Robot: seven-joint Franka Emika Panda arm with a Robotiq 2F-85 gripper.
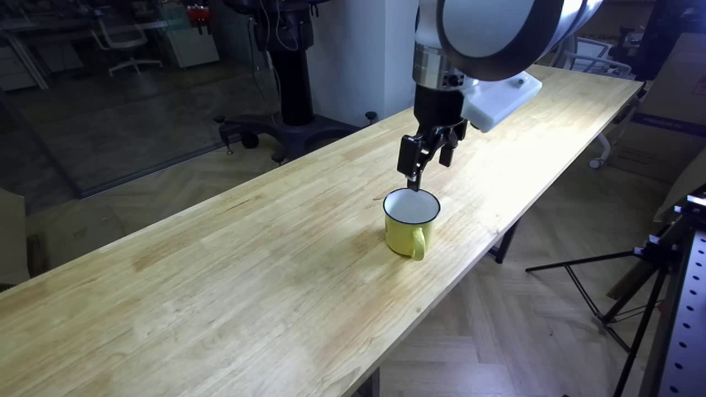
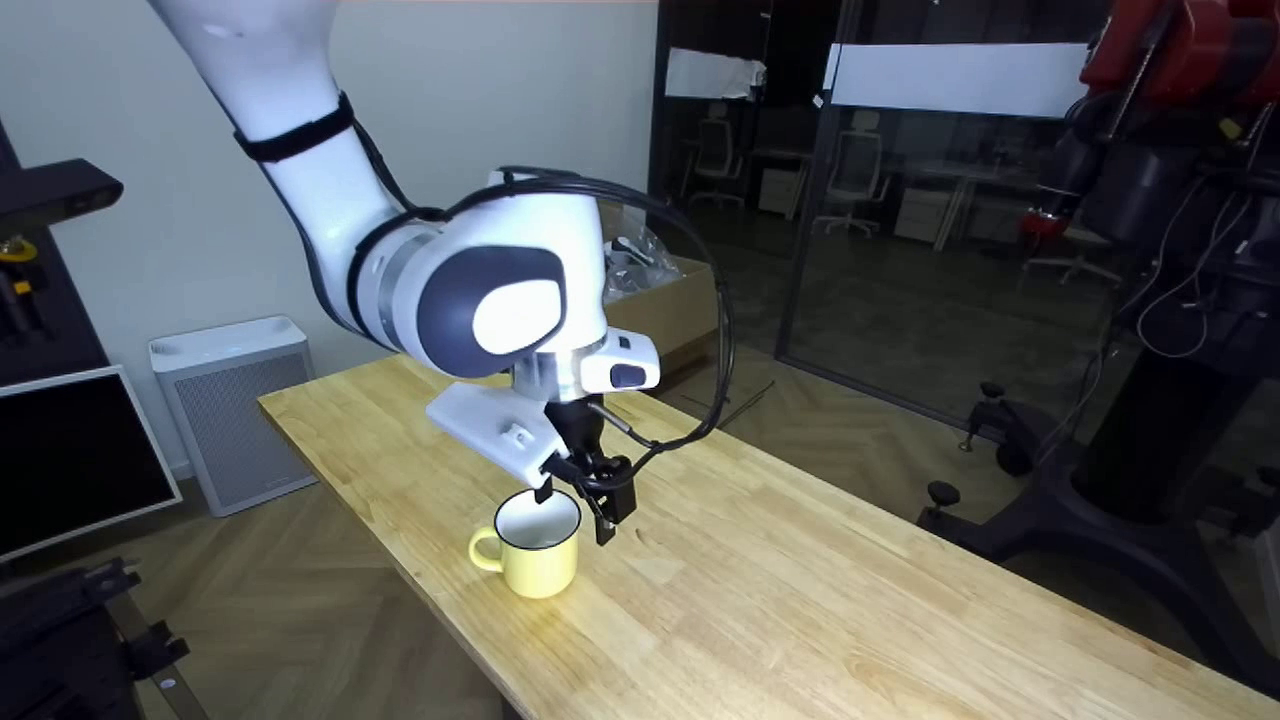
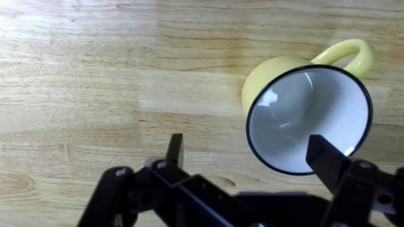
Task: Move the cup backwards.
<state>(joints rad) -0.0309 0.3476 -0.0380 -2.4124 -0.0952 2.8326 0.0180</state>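
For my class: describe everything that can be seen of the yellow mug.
The yellow mug is short and cylindrical, glossy like enamel or glazed ceramic, with a white inside, a thin dark rim and one looped handle. It stands upright on the wooden table, near a long edge, its handle pointing towards that edge. No contents show. In the wrist view one of the open jaws overlaps its mouth; whether it touches cannot be told.
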